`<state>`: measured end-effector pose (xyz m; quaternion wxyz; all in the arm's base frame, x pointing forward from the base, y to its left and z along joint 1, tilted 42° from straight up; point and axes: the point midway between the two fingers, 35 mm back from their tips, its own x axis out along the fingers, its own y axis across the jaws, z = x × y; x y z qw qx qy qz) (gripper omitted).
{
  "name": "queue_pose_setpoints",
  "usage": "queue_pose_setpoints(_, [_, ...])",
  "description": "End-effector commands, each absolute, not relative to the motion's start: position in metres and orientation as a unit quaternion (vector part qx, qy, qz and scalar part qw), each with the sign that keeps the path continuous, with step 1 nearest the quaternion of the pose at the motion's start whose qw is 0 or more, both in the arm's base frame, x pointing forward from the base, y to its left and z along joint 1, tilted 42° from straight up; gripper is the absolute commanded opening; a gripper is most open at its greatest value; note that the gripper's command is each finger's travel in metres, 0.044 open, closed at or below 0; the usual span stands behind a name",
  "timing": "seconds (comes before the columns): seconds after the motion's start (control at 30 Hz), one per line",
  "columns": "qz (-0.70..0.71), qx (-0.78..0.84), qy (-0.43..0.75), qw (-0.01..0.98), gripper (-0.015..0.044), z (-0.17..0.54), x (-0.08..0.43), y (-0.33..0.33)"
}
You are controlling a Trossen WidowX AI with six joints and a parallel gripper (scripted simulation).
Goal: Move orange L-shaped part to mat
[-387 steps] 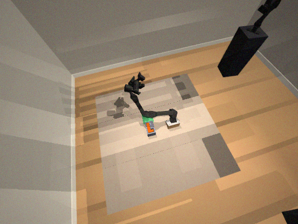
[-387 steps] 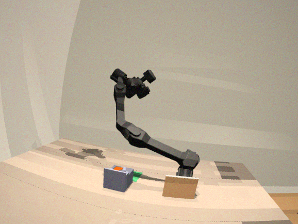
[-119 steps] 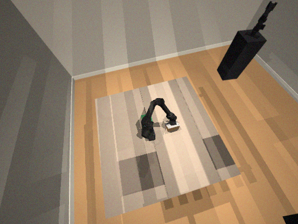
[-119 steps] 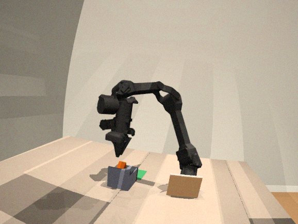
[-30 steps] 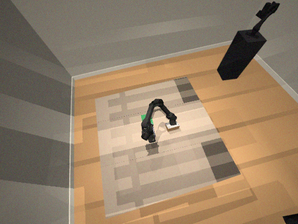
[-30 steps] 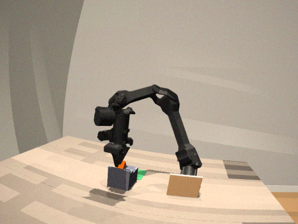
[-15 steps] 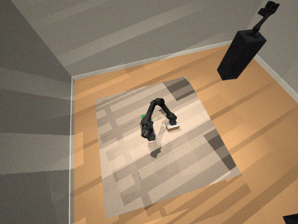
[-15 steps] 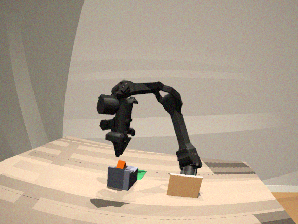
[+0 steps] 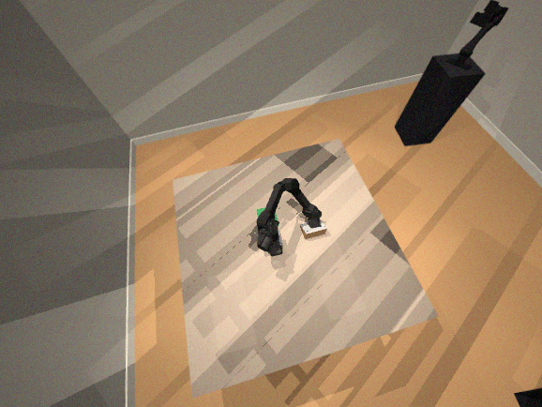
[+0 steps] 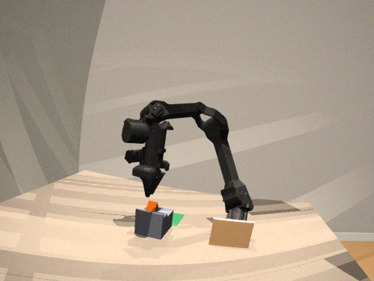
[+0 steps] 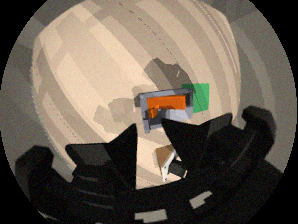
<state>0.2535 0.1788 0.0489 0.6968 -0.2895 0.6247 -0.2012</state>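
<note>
1. Hovering above the tray (image 10: 142,223) (image 11: 165,93), your hand (image 9: 277,252) (image 10: 148,195) (image 11: 148,123) has its fingers partly apart, with nothing between them; a gap separates their tips from the orange part (image 10: 152,206) (image 11: 172,102).
2. Below your hand, that part is in the grey tray, one end poking up above the rim; you can't tell for sure which end.
3. Just beside the tray, you have the green mat (image 9: 261,210) (image 10: 177,219) (image 11: 201,97) lying flat on the desk (image 9: 300,291) (image 10: 81,239) (image 11: 90,65).
4. Farther out, your arm (image 9: 291,185) (image 10: 184,110) arches over to its foot, on top of a brown block with a white top (image 9: 315,233) (image 10: 231,234) (image 11: 162,155), well apart from the tray.
</note>
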Motion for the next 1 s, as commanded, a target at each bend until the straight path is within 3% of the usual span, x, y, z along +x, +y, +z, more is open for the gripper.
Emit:
queue_pose_setpoints(0.0, [-0.195,-0.295,0.625,0.696,0.0206,0.049,0.254,0.179])
queue_pose_setpoints(0.1, [-0.156,-0.338,0.637,0.675,0.0280,0.054,0.256,0.175])
queue_pose_setpoints(0.33, [0.034,-0.518,0.657,0.547,0.0280,0.075,0.263,0.155])
queue_pose_setpoints(0.63, [0.277,-0.684,0.600,0.309,0.0280,0.102,0.268,0.126])
queue_pose_setpoints(0.97, [0.298,-0.695,0.590,0.284,0.0280,0.104,0.269,0.124])
